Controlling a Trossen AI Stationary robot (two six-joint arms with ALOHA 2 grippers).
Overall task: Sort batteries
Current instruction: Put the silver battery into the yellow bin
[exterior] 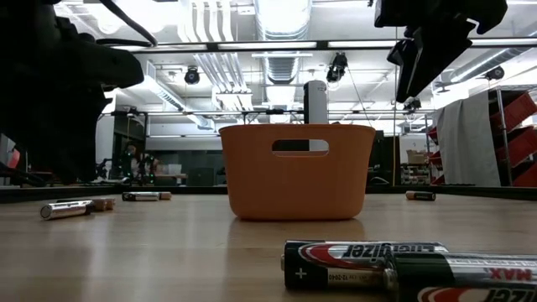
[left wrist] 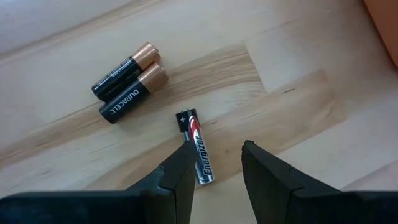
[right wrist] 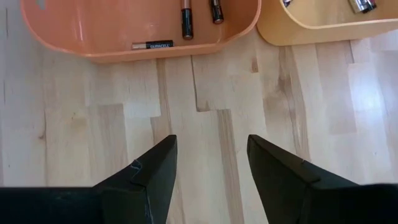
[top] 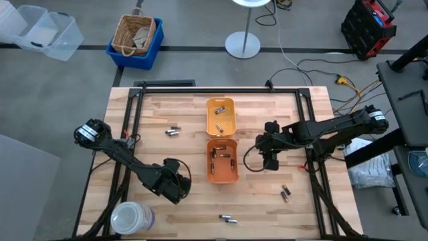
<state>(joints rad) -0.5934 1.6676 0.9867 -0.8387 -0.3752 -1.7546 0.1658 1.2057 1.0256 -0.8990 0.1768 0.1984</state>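
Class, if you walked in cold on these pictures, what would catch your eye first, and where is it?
Two plastic trays at the table's middle: a yellow-orange rectangular tray and an orange one nearer the front, both holding small batteries. The open left gripper hovers over a black-and-red Energizer battery beside two black-and-copper Duracell batteries; the open right gripper hangs beside the orange tray.

Grey floor (top: 67,80), ceiling ducts (exterior: 210,33) overhead

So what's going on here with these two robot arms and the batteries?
The robot is sorting batteries into two trays mid-table. The left gripper hangs open over three loose batteries, holding none. The right gripper, open and empty, hovers beside the orange tray, which holds several batteries; the yellow-orange tray holds some. More lie scattered on the table.
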